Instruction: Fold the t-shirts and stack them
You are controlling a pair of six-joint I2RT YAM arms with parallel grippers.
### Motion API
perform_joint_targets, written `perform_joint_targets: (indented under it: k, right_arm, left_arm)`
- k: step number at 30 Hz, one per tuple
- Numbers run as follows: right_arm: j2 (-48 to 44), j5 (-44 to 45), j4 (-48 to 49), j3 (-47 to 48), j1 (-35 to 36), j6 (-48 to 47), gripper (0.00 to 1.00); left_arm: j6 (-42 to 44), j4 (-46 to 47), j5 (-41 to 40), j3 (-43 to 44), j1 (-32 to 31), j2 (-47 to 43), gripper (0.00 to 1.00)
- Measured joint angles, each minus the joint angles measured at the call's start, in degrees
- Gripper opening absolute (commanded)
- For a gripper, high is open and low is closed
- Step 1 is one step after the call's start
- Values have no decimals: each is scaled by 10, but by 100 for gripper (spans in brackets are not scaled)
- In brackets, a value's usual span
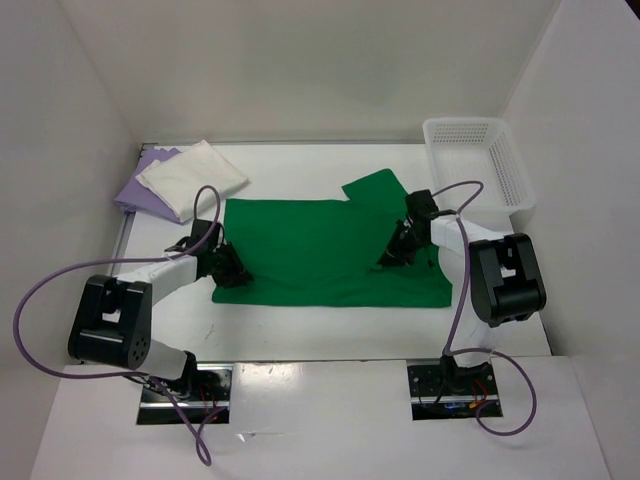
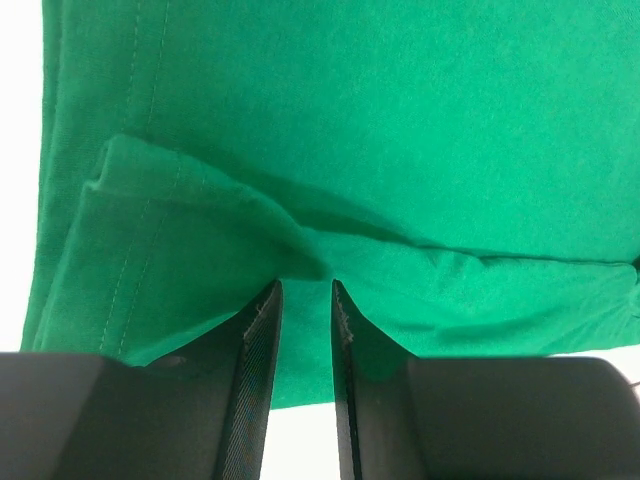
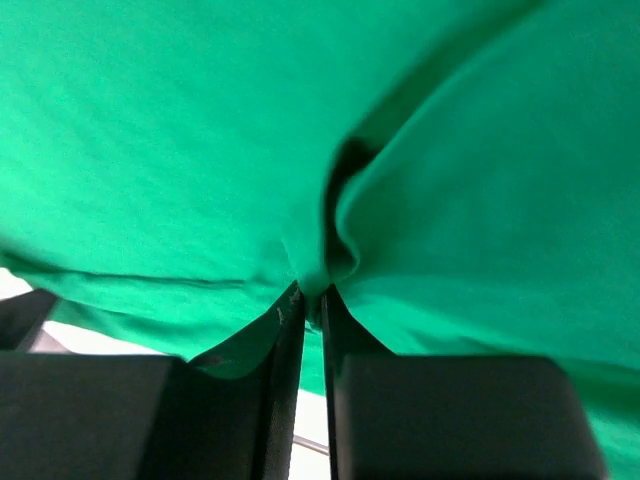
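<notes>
1. Green cloth fills the middle of the top external view: the green t-shirt (image 1: 320, 250) lies spread flat on the white table (image 1: 300, 335), one sleeve turned up toward the upper right.
2. At upper left of the same view the cream t-shirt (image 1: 195, 175) lies folded on top of the lavender t-shirt (image 1: 135, 192), well apart from the green one. A white mesh basket (image 1: 520, 175) stands at upper right.
3. The left gripper (image 1: 232, 272) is down at the shirt's lower left corner. The right gripper (image 1: 392, 258) is down on the cloth right of centre, just below the raised sleeve.
4. Left wrist view: the green t-shirt (image 2: 400, 120) covers nearly the whole frame. A hemmed edge is folded back at left, and a ridge of cloth runs down to the tips of the left gripper (image 2: 305, 285). Its dark ribbed fingers (image 2: 262, 330) stand a narrow slot apart with that ridge at their tips.
5. Right wrist view: the green t-shirt (image 3: 150, 130) bulges upward, with a deep crease in the centre of the frame. The right gripper (image 3: 310, 290) has its jaws all but together, nipping a pucker of the cloth at the foot of the crease. A pale strip of table (image 3: 90, 340) shows at lower left.
</notes>
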Motion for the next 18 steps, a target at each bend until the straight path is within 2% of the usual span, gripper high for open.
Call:
perform_joint_targets:
  k: [7, 10, 11, 15, 17, 18]
  right_arm:
    - [26, -21, 2, 78, 4, 0, 14]
    - [59, -34, 5, 114, 13, 3, 29]
    - [70, -38, 6, 125, 16, 5, 37]
    - [92, -47, 5, 155, 27, 11, 47]
    - [90, -45, 5, 166, 30, 9, 43]
    - [87, -43, 5, 170, 31, 6, 28]
  left_arm:
    - [0, 0, -1, -9, 0, -17, 34]
    - [0, -2, -1, -9, 0, -22, 34]
    - [0, -3, -1, -9, 0, -23, 34]
    - [0, -16, -1, -3, 0, -30, 34]
    - [0, -21, -2, 5, 0, -36, 34]
    - [0, -22, -2, 10, 0, -40, 34]
